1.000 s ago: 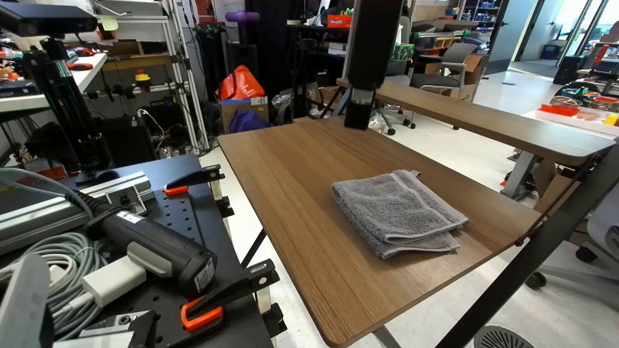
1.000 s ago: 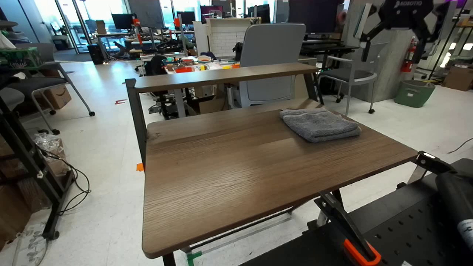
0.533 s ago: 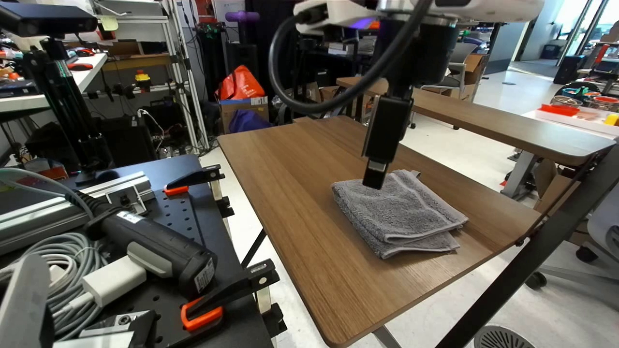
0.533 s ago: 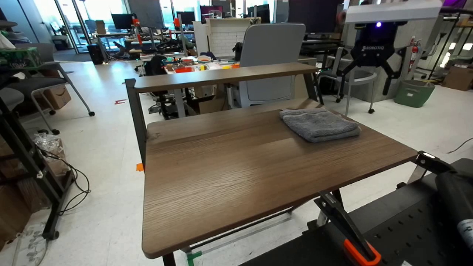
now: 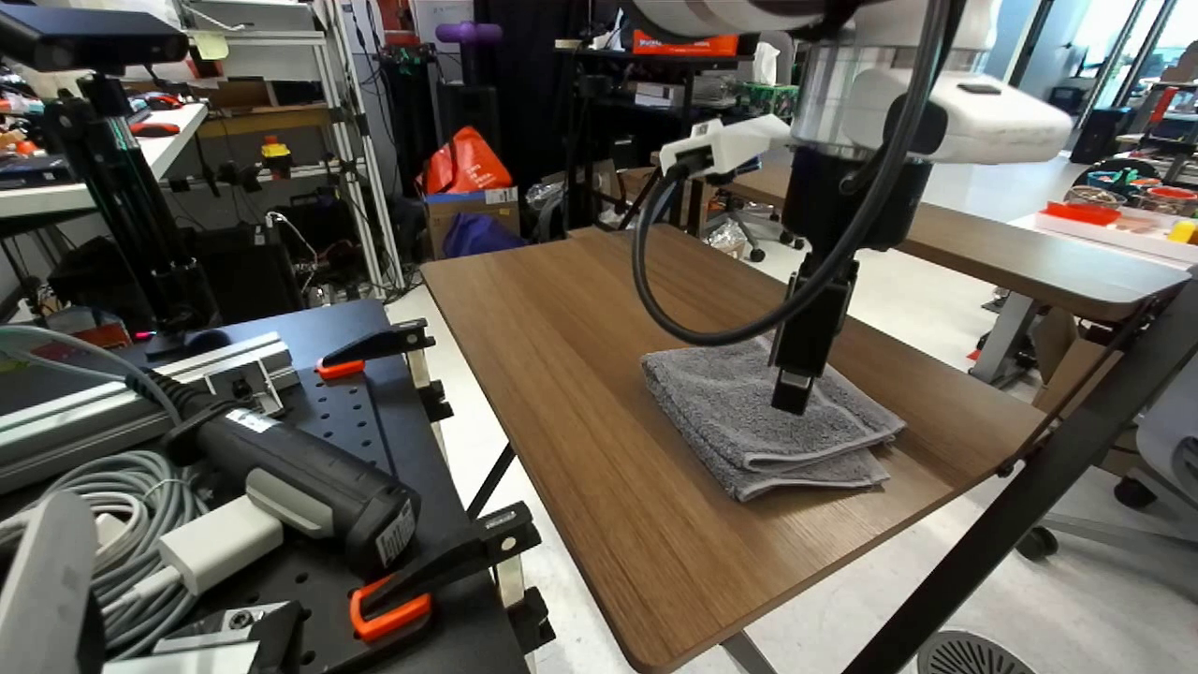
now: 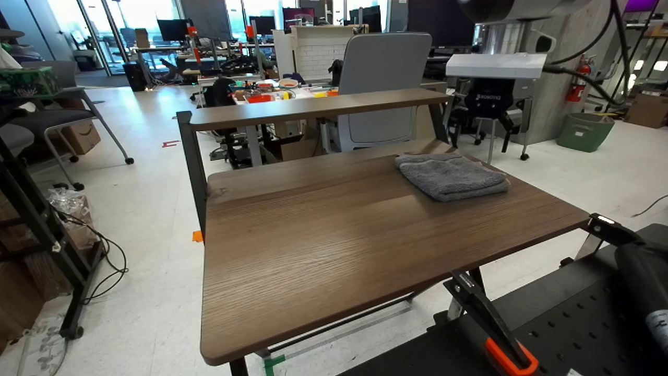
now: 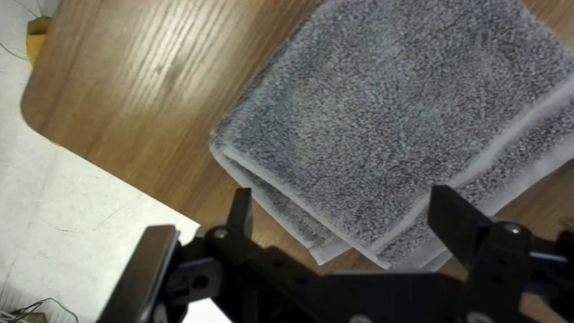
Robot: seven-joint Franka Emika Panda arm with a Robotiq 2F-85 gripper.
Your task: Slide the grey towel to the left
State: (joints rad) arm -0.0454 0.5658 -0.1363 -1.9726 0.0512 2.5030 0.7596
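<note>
- Bringing the tool [image 7: 343,197] down and across during the last second, going from well apart to hanging over the grey towel [image 5: 749,417] in an exterior view.
- Keeping the fingers [image 7: 455,220] spread wide apart, clamping nothing; framing a layered corner of the towel between them in the wrist view.
- Hovering just above, seemingly, with contact too hard to tell.
- Finding the towel lying folded and unmoved at the far right of the worktop [image 6: 323,235] in an exterior view, near the right end of the raised shelf [image 6: 318,108].
- Probably finishing the approach, then, but not yet starting the leftward slide.
- Likely needing a little more lowering next, then pinching the layers or pressing on top before dragging left.
- Risking a pinch on the top layer alone, unfolding the stack instead of sliding it whole, or bunching the soft fabric under a light press.
</note>
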